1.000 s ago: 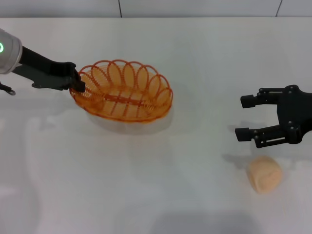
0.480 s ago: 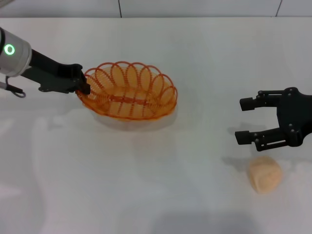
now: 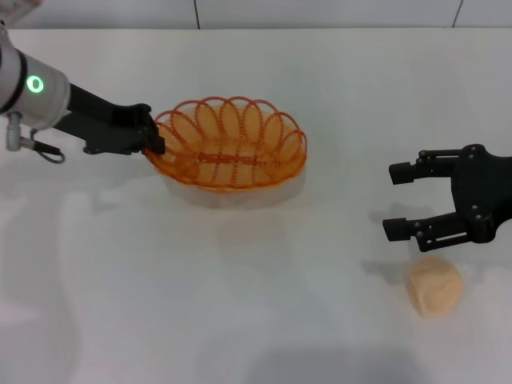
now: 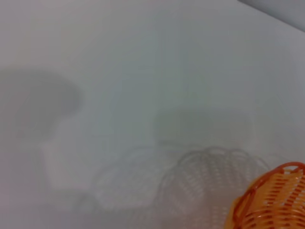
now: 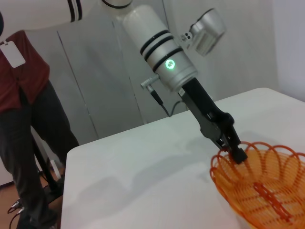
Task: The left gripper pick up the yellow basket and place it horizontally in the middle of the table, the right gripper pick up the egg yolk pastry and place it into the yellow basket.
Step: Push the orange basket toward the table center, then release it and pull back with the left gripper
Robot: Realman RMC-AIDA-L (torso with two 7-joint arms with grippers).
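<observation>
The yellow basket (image 3: 232, 144) is an oval orange wire basket held just above the white table, left of centre in the head view. My left gripper (image 3: 154, 142) is shut on its left rim. The right wrist view shows that same left gripper (image 5: 237, 152) clamped on the yellow basket (image 5: 259, 188) rim. A corner of the yellow basket (image 4: 271, 200) shows in the left wrist view, above its shadow. The egg yolk pastry (image 3: 435, 286) lies on the table at front right. My right gripper (image 3: 402, 200) hovers open just behind it, empty.
The white table (image 3: 264, 288) stretches across the view, with its back edge against a grey wall. In the right wrist view a person (image 5: 28, 119) in a red top stands beyond the table's far side.
My left gripper has carried the basket to the right, toward the table's middle. The right gripper and the pastry have stayed nearly still.
</observation>
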